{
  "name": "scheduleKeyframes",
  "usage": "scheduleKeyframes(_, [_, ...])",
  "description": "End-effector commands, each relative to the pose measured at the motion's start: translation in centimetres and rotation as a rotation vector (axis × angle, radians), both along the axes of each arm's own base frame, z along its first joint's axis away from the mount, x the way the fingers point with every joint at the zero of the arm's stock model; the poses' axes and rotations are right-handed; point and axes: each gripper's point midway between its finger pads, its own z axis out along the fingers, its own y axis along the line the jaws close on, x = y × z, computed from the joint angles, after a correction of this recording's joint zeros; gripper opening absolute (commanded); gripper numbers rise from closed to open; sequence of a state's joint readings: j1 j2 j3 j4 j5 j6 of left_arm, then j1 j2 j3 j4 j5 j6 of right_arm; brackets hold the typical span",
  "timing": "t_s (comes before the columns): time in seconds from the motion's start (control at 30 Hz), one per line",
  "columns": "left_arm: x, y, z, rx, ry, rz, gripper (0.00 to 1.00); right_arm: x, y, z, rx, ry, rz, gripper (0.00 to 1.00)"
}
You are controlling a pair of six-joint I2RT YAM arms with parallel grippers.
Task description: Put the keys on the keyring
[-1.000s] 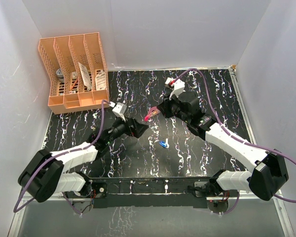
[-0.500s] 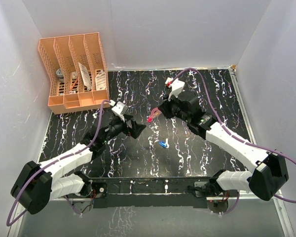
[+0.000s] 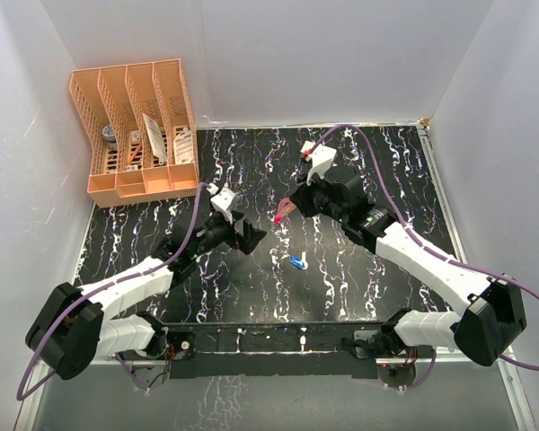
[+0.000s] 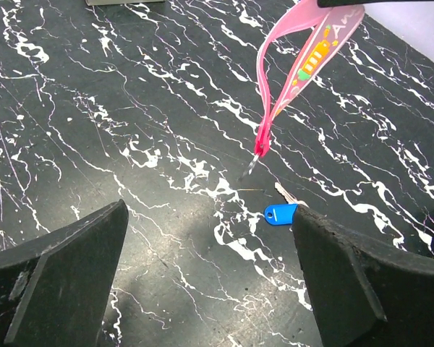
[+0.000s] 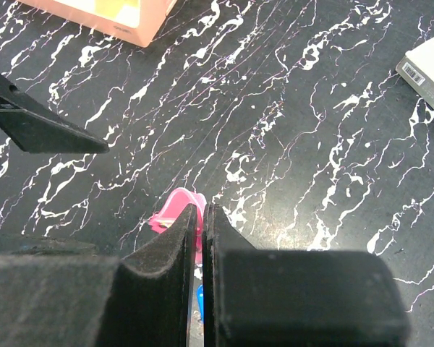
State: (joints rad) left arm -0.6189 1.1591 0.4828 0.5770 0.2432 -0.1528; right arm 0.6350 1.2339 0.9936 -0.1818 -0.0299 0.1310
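Black marble-look tabletop [image 3: 359, 287] boxed in by plain white walls [image 3: 296, 54].
White veins streak the dark surface under even light. A peach slotted file organiser [image 3: 135, 126] stands in the far left corner against the walls, with a few small packets in its compartments.

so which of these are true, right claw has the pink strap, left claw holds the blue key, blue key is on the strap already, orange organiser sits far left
1. The right claw is shut on the pink strap. True.
2. The left claw holds the blue key. False: its jaws stand wide open and empty, and the key lies on the table.
3. The blue key is on the strap already. False: it lies apart from the strap, on the table near the strap's hanging end.
4. The orange organiser sits at the table's far left corner. True.
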Motion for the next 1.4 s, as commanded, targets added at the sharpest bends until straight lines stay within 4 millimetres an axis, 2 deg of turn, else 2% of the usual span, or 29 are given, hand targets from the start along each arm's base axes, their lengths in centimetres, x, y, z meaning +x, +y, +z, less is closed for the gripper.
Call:
scheduleKeyframes(0.0, [0.9, -0.9, 2.6, -0.046, -0.09, -0.019, 0.94, -0.1, 0.4, 5.0, 0.062, -0.111, 0.023, 0.0])
scheduleKeyframes(0.33, [0.5, -3.0, 2.3, -0.075, -0.149, -0.149, 0.84, -0.4, 0.4, 5.1, 0.054, -0.115, 0.048, 0.0])
scheduleKeyframes(0.63, [0.3, -3.6, 1.3, -0.111, -0.133, -0.175, 0.76, -0.2, -0.1, 5.6, 0.087, -0.117, 0.005, 0.0])
scheduleKeyframes(0.83, [0.3, -2.6, 3.0, -0.163, -0.19, -0.118, 0.8, 0.5, -0.7, 5.6, 0.214, -0.07, 0.011, 0.0])
scheduleKeyframes(1.17, [-0.2, 0.5, 6.1, -0.282, -0.268, -0.031, 0.82, 1.4, -1.1, 6.0, 0.332, -0.021, 0.06, 0.0])
scheduleKeyframes(1.37, [-0.2, 1.2, 6.8, -0.309, -0.315, -0.021, 0.82, 1.5, -1.2, 6.4, 0.38, -0.009, 0.091, 0.0])
